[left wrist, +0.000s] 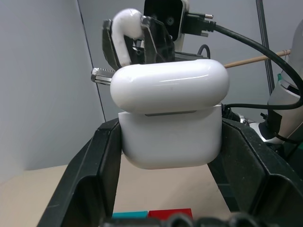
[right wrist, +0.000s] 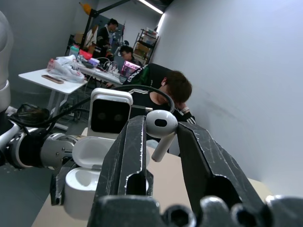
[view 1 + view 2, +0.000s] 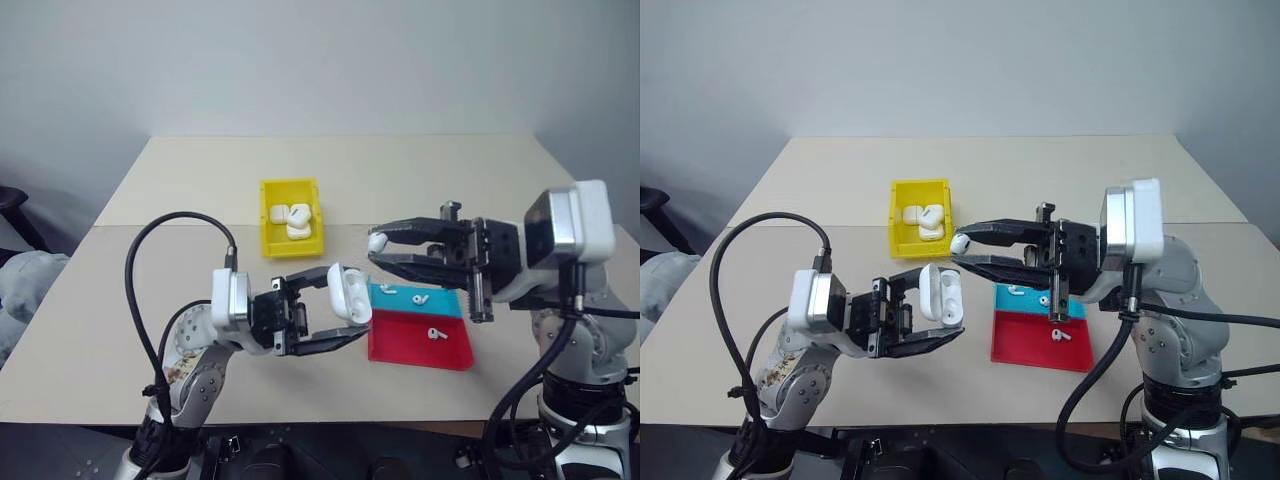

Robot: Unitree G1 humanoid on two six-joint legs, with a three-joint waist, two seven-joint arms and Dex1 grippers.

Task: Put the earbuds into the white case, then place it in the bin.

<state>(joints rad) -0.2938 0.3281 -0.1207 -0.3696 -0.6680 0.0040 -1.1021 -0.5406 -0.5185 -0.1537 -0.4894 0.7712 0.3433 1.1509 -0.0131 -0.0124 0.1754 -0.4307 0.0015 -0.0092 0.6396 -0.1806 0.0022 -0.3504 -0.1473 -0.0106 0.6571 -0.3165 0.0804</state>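
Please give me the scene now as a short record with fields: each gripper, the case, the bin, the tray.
left gripper: shut on the white case, lid open
right gripper: shut on an earbud, tips a little apart from the case
bin: yellow, on the table, holds several white cases
tray: blue and red halves; two earbuds on the blue, one on the red
table: beige
background, right wrist view: people seated at desks
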